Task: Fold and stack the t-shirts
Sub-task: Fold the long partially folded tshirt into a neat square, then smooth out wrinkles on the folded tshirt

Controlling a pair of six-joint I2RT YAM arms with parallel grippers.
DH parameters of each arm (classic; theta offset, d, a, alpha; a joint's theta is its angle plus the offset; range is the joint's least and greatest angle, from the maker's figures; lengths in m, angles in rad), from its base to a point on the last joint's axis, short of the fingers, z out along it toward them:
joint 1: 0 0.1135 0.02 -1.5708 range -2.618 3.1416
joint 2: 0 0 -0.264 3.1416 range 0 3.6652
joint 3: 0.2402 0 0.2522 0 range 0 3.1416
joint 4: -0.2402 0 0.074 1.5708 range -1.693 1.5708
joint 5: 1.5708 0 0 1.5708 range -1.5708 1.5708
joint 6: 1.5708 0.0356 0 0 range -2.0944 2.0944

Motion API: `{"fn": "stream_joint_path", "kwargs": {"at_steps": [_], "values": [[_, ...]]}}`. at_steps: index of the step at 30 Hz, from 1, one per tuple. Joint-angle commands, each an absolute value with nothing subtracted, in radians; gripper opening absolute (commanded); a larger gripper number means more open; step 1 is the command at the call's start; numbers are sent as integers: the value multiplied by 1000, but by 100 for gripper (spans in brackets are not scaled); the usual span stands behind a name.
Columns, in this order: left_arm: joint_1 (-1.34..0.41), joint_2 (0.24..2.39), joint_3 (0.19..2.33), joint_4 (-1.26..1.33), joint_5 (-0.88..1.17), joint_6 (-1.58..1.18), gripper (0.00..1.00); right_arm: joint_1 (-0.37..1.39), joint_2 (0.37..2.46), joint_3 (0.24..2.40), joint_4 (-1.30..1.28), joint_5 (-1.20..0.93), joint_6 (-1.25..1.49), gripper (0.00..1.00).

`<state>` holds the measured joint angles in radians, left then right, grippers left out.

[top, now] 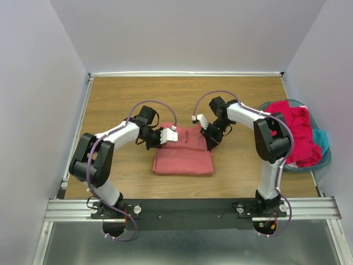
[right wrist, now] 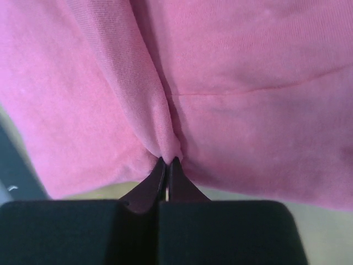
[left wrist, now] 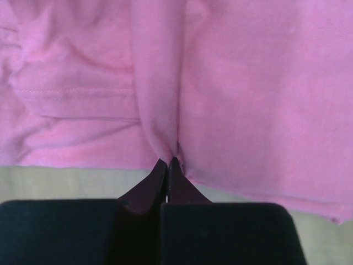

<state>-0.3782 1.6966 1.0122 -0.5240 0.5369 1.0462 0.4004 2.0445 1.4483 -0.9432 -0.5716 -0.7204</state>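
A salmon-pink t-shirt (top: 185, 154) lies partly folded in the middle of the wooden table. My left gripper (top: 156, 142) is shut on its left edge, and in the left wrist view a pleat of the pink t-shirt (left wrist: 160, 105) rises from my left gripper's (left wrist: 169, 161) tips. My right gripper (top: 209, 144) is shut on the shirt's right edge; the right wrist view shows the t-shirt (right wrist: 220, 83) bunched where my right gripper (right wrist: 168, 160) pinches it. A magenta-red t-shirt (top: 295, 130) and a bit of teal cloth (top: 321, 139) lie in the basket at the right.
A round teal plastic basket (top: 325, 161) stands by the right wall. Pale walls close the table (top: 121, 99) on three sides, and a metal rail (top: 187, 207) with both arm bases runs along the near edge.
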Motion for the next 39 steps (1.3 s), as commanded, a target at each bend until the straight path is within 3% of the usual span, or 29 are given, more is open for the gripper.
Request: {"fn": "stream_joint_path", "kwargs": {"at_steps": [1, 4, 6, 11, 15, 18, 21, 27, 28, 39], "values": [[-396, 1554, 919, -600, 575, 1040, 5, 454, 1915, 1281, -951, -641, -654, 11], [-394, 1470, 920, -684, 597, 1052, 26, 456, 1844, 1261, -1012, -707, -604, 46], [-394, 1410, 943, -707, 610, 1055, 37, 450, 1829, 1291, -1049, -733, -572, 53], [-420, 1394, 1044, -741, 678, 1022, 45, 404, 1883, 1466, -1104, -836, -476, 53], [-489, 1448, 1101, -707, 727, 962, 45, 391, 2012, 1639, -1097, -932, -391, 44], [-538, 1496, 1100, -644, 742, 924, 45, 391, 2080, 1686, -1056, -1011, -295, 32], [-581, 1542, 1088, -585, 742, 910, 46, 391, 2120, 1689, -947, -1073, -165, 29], [-626, 1644, 1089, -519, 735, 897, 48, 417, 2167, 1678, -833, -1124, -38, 28], [-630, 1669, 1088, -509, 730, 900, 52, 420, 2172, 1677, -818, -1126, -29, 28], [-644, 1738, 1054, -471, 710, 911, 49, 446, 2246, 1638, -759, -1129, 52, 28]]}}
